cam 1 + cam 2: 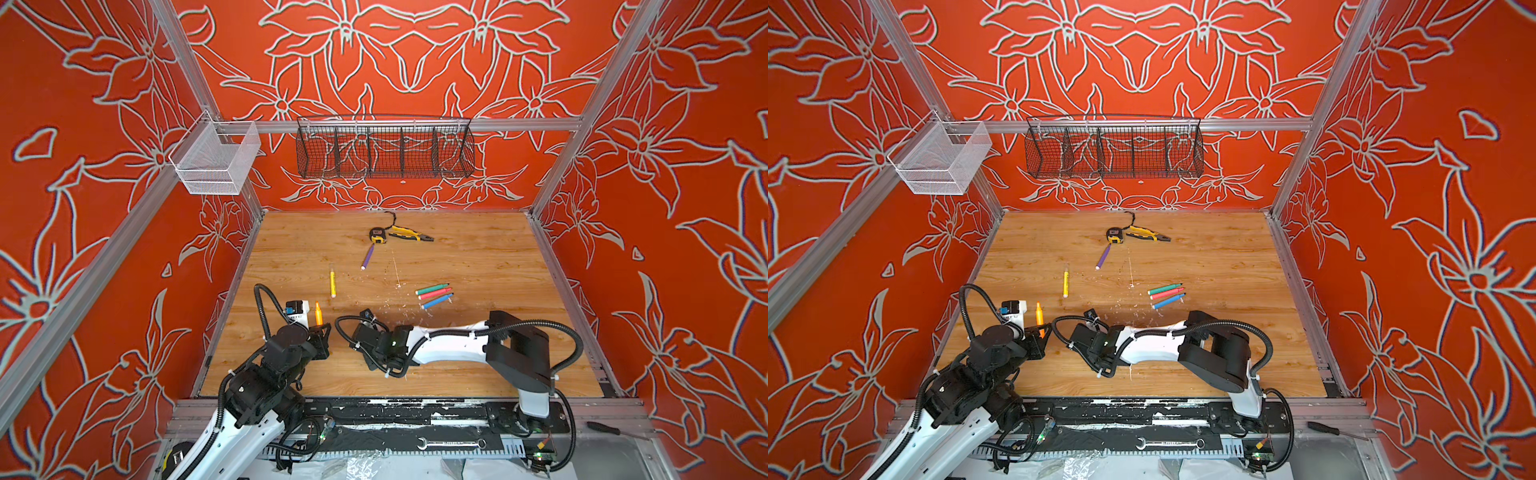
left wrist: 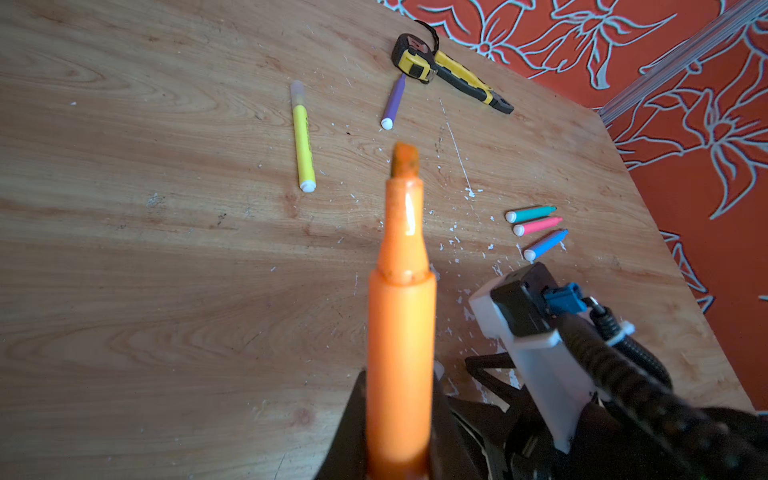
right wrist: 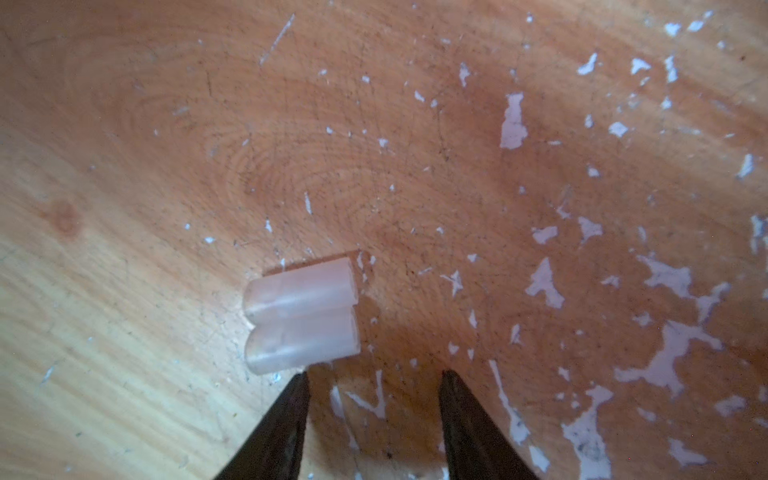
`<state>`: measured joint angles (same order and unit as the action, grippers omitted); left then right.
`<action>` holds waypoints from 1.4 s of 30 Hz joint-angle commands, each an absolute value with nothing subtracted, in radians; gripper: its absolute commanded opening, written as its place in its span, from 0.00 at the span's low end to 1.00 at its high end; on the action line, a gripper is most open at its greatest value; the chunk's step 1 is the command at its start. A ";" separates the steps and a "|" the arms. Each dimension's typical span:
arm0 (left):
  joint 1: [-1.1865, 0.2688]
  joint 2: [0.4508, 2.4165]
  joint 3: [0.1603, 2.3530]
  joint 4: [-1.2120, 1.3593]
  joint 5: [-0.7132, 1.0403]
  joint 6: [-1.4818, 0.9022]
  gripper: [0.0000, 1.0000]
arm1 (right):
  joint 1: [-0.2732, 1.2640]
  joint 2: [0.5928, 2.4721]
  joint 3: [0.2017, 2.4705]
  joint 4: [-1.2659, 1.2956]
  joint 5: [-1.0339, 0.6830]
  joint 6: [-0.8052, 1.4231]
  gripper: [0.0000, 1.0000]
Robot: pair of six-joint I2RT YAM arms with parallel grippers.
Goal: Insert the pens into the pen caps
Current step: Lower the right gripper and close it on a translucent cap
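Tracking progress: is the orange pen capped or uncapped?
Uncapped: the orange pen shows a bare felt tip in the left wrist view, no cap over it.

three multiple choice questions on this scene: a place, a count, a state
1. Where is the slim purple marker pen? A next to the yellow-and-black tape measure; B in the wire basket; C in the white mesh bin
2. How many clear plastic caps lie before the open right gripper? A one; B two; C four
3. The orange marker pen is: A lying flat on the table; B clamped in the left gripper, tip bare; C capped
1 A: its end nears the tape measure. 2 B: two lie side by side, touching. 3 B: shut jaws hold its barrel.
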<state>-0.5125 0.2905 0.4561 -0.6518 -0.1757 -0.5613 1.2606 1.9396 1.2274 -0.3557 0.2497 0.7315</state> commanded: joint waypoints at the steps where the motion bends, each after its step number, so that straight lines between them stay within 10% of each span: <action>1: -0.515 0.330 0.454 -0.654 -0.198 -0.565 0.00 | 1.285 1.904 1.175 -0.311 0.258 0.755 0.53; 16: -0.515 0.389 0.469 -0.659 -0.282 -0.589 0.00 | 1.344 2.037 1.429 -0.518 0.444 0.775 0.72; 42: -0.514 0.428 0.480 -0.660 -0.322 -0.604 0.00 | 1.316 2.040 1.309 -0.479 0.514 0.846 0.71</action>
<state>-0.5121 0.4229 0.4580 -0.6647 -0.3054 -0.5846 1.3231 2.0529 1.3636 -0.4320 0.4850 0.8139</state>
